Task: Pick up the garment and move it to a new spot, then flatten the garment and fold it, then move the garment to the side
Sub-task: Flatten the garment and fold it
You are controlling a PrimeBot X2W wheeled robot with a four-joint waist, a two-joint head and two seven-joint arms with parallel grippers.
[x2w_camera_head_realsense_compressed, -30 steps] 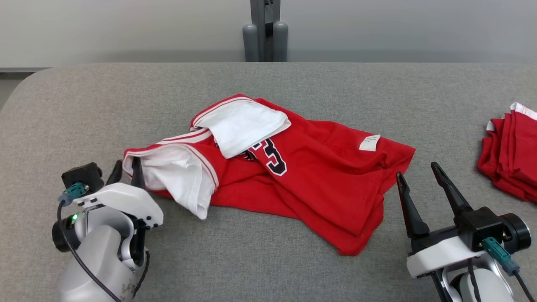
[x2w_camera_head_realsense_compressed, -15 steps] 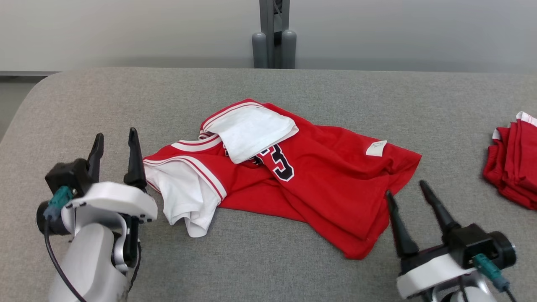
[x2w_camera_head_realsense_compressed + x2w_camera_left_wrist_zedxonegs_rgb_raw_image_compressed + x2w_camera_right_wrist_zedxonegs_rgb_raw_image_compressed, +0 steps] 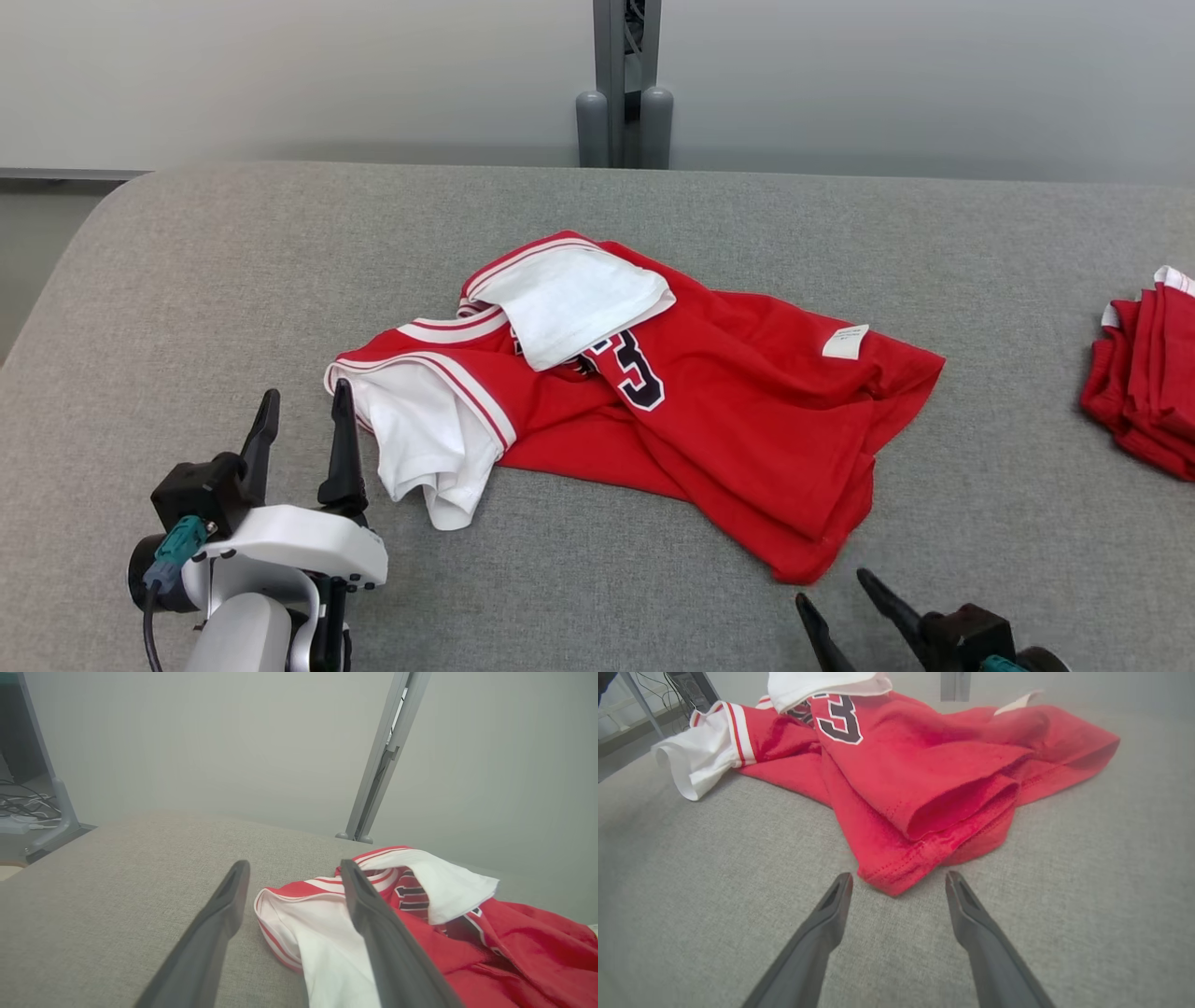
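The garment point(image 3: 709, 411) is a red jersey with white lining, red-and-white trim and a dark number, lying crumpled in the middle of the grey table point(image 3: 233, 280). My left gripper point(image 3: 303, 403) stands open just left of its white armhole, touching nothing. In the left wrist view that gripper point(image 3: 293, 870) frames the garment's white edge point(image 3: 327, 942), which lies beyond the tips. My right gripper point(image 3: 831, 586) is open at the bottom edge, just short of the garment's near corner. In the right wrist view its fingers point(image 3: 899, 881) are empty, with the red hem point(image 3: 896, 877) just ahead.
A second pile of red cloth point(image 3: 1144, 373) lies at the table's right edge. A grey post point(image 3: 624, 84) rises behind the far edge against a pale wall. The table's left end is rounded. Cables and a stand point(image 3: 32, 812) sit off to the left.
My left gripper has opened, let go of the garment's white armhole and drawn back toward me. The right gripper has also pulled back and low. The head view has shifted.
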